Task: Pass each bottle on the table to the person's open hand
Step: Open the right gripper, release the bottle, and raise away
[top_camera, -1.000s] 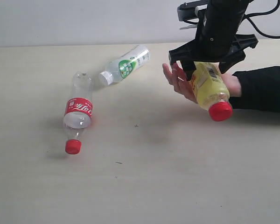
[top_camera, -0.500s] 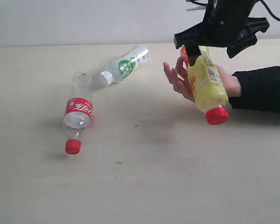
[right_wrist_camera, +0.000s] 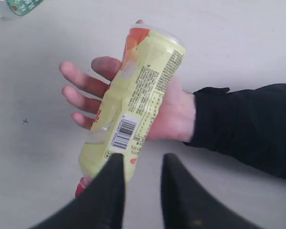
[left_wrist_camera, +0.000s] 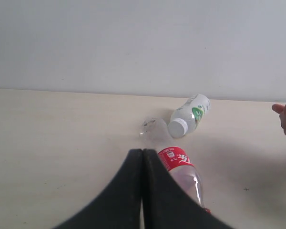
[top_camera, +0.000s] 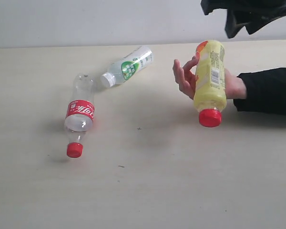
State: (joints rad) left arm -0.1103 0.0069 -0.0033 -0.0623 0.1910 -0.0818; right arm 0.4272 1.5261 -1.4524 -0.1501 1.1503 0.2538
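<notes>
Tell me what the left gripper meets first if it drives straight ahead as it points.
Probably no bottle: the shut left gripper points almost level and would pass over the red-label bottle toward the wall; depth is unclear.

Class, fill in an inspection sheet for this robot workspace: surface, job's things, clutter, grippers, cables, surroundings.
Surface: pale beige wood-grain table, flat.
Job's things: clear plastic bottle with red label and red cap lying on its side; clear white-capped bottle with green-marked label lying on its side beyond it; yellow plastic bottle with red cap resting in the person's open hand.
Clutter: a few tiny dark specks.
Grippers: left gripper shut, empty; right gripper open, above the yellow bottle, not gripping it.
Cables: nothing seen.
Surroundings: plain pale wall; the person's black sleeve.
</notes>
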